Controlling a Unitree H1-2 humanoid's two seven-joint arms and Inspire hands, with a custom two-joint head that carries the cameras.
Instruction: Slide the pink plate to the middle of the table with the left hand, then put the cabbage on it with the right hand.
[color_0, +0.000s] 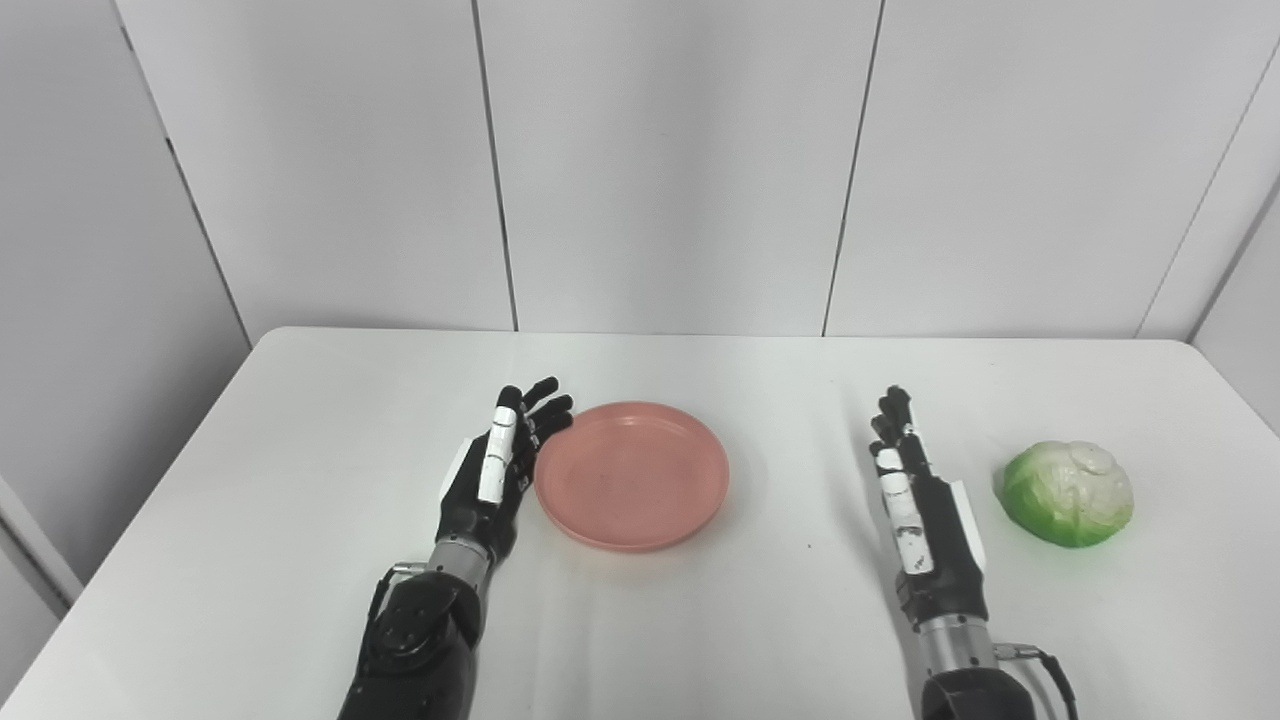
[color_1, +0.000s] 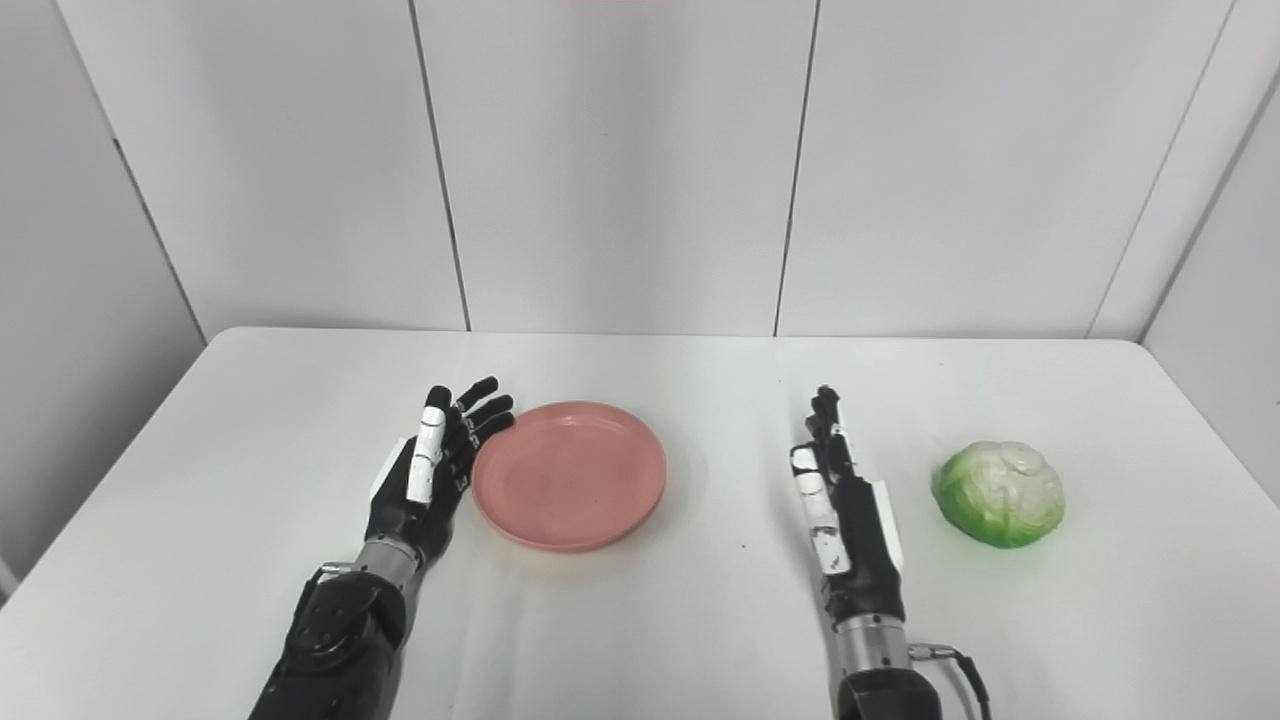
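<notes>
White wall panels with dark seams stand behind a white counter, which fills the lower part of both views.

We note the pink plate lying flat on the counter, close to the middle and slightly left of centre. It carries nothing.

We see the left hand set on edge just beside the plate's left rim, palm turned toward the plate. Its fingers are extended and slightly spread, released, grasping nothing. The fingertips reach the plate's far-left rim; we cannot tell whether they touch it or sit just short of it. The dark forearm enters from the bottom edge on the left.

We record the cabbage, pale green with a whitish top, resting on the counter at the right side, well apart from the plate.

The right hand stands on edge between plate and cabbage, nearer the cabbage and apart from both. Its fingers point away from us, straight and close together, released and holding nothing. A cable shows at the wrist near the bottom edge.
</notes>
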